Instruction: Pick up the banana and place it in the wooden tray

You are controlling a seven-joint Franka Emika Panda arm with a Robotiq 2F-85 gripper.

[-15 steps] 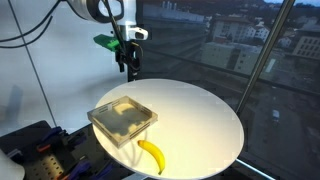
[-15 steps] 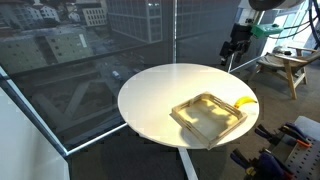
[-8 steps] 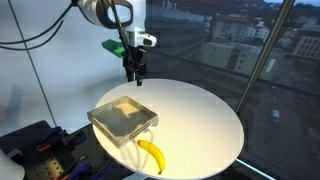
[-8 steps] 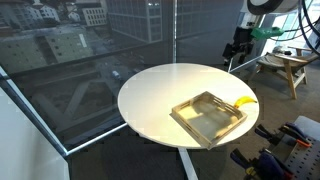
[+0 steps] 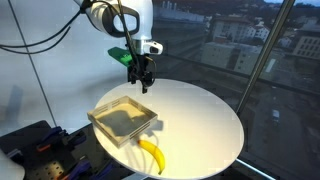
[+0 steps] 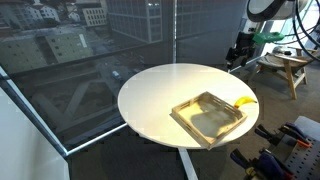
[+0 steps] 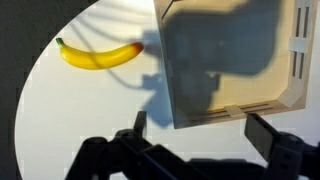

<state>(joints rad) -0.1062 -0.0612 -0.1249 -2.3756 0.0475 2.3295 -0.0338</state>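
The yellow banana (image 5: 152,155) lies on the round white table near its front edge, beside the wooden tray (image 5: 123,119). In an exterior view the banana (image 6: 243,102) peeks out past the tray (image 6: 209,117). My gripper (image 5: 146,84) hangs open in the air above the table, behind the tray and well away from the banana. From the wrist I look down on the banana (image 7: 100,54) at upper left and the tray (image 7: 232,60) at right. The gripper (image 7: 200,128) holds nothing between its fingers.
The round white table (image 5: 200,120) stands by large windows. A wooden stool (image 6: 282,66) and dark equipment (image 5: 35,150) sit beyond the table's edge.
The arm has moved lower and toward the tray over the last second. The gripper stayed open; banana and tray have not moved.
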